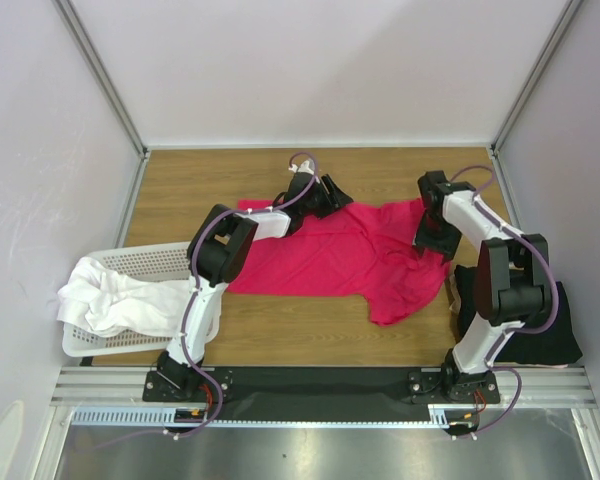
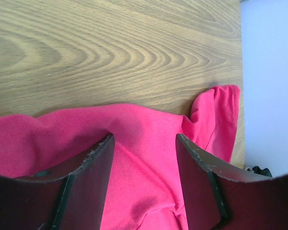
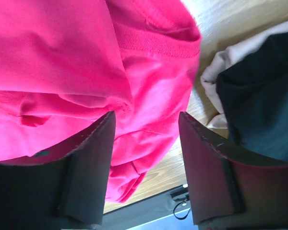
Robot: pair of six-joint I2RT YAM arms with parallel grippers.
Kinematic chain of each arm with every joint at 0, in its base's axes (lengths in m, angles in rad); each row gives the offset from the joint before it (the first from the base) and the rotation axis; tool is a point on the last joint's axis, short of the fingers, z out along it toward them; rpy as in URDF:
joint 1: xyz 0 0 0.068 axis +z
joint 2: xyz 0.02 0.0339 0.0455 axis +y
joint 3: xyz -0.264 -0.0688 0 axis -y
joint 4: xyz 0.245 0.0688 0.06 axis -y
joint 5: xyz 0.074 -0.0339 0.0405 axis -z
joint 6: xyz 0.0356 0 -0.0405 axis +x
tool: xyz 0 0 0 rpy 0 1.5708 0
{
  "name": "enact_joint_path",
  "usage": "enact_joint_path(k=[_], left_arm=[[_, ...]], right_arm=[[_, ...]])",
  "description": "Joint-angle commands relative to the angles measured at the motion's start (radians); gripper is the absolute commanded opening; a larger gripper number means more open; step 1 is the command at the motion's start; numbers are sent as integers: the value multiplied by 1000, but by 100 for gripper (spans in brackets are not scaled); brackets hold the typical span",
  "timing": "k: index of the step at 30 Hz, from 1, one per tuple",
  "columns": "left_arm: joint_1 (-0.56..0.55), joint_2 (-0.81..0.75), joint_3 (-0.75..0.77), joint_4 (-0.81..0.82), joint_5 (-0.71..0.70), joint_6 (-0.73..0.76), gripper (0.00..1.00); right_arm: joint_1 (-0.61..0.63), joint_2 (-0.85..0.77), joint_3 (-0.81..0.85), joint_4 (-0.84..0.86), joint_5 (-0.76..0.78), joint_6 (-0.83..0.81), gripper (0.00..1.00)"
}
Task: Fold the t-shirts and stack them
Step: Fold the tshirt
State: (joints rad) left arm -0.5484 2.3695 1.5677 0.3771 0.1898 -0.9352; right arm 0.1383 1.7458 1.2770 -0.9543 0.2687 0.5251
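A crimson-pink t-shirt lies spread and rumpled across the middle of the wooden table. My left gripper is at its far edge; in the left wrist view it stands open, fingers straddling pink fabric without pinching it. My right gripper is over the middle of the shirt's right edge; in the right wrist view it is open over the pink cloth near a ribbed hem. A black t-shirt lies at the right, also seen from the right wrist. White t-shirts are heaped at the left.
A white perforated basket at the left edge holds the white heap. A pale cloth shows under the black shirt. Bare wood runs along the back; grey walls close in on three sides.
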Motion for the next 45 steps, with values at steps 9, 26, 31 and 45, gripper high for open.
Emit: enact_joint_path(k=[9,26,31,45], left_arm=[[8,19,-15,-38,-13,13,61],[8,20,-1,-67,-18,21,61],[7,20,3,-75,-23,21,61],[5,19,14,-106,-39,26,61]], right_arm=[[-43,151,423,239,-31,-190,64],[-131,428,576,345,-181,-269,56],[-158,457,575,354,-181,-264,46],[-227,491,622,399,-210,-274,0]])
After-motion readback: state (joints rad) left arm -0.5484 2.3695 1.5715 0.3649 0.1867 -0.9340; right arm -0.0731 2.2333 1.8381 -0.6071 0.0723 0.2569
